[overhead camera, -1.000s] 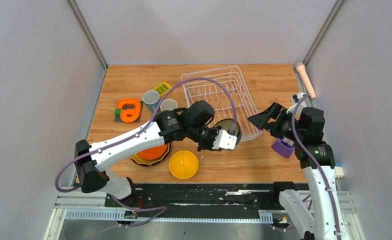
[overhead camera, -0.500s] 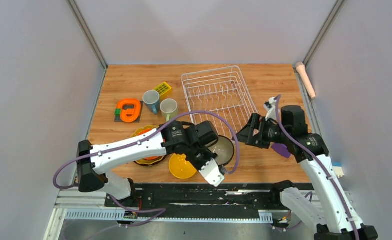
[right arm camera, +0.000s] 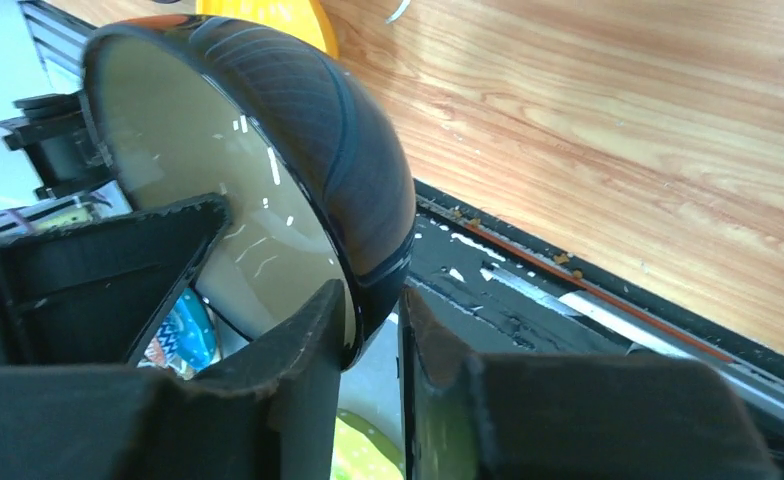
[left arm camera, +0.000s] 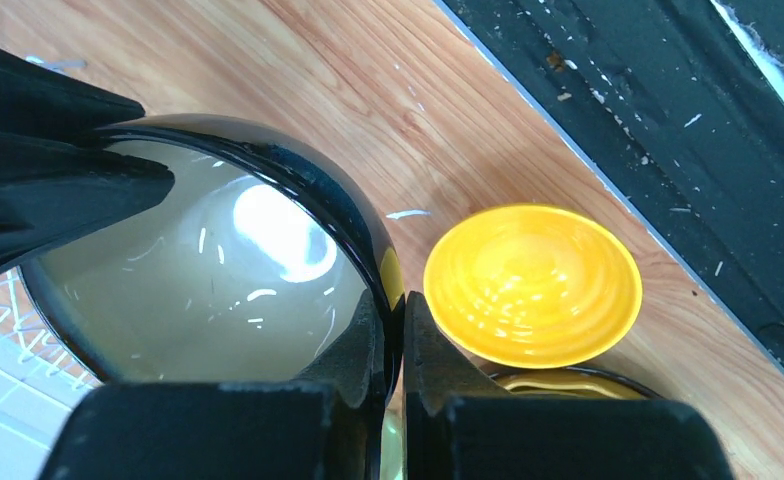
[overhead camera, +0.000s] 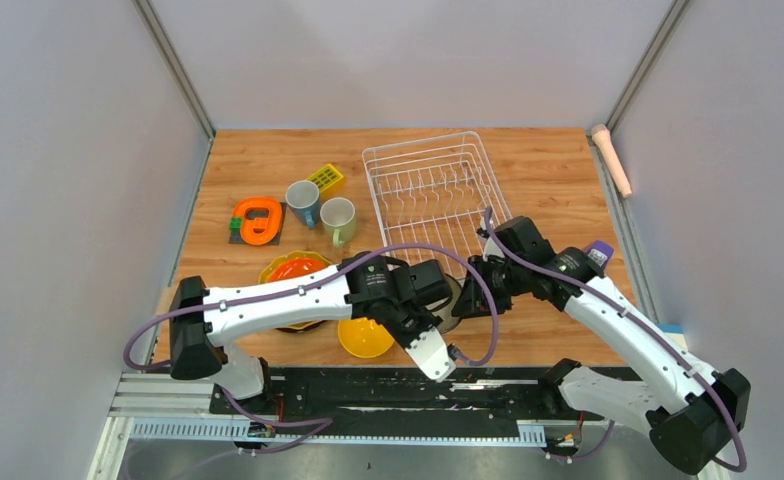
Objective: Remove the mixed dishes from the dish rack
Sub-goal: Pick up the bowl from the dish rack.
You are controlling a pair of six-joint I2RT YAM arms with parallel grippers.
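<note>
The dark bowl [overhead camera: 455, 297], pale inside, hangs tilted over the table's front, between the dish rack [overhead camera: 433, 195] and the yellow bowl [overhead camera: 363, 338]. My left gripper [overhead camera: 446, 312] is shut on its rim; in the left wrist view the fingers [left arm camera: 368, 345] pinch the dark bowl [left arm camera: 198, 260]. My right gripper [overhead camera: 474, 290] is shut on the opposite rim, one finger [right arm camera: 298, 340] inside the dark bowl [right arm camera: 298, 120] and one outside. No dishes show in the rack.
Left of the rack stand a blue mug [overhead camera: 302, 203] and a pale green mug [overhead camera: 337, 219]. Stacked plates [overhead camera: 298, 270] lie at the front left, orange on top. A yellow brick [overhead camera: 325, 179] and an orange gadget [overhead camera: 258, 220] sit behind them. A pink cylinder [overhead camera: 611, 158] lies at the right edge.
My left arm has brought the dark bowl from the rack's near corner down toward the table's front. My right arm has swung left to the bowl and its jaws have shut on the rim.
</note>
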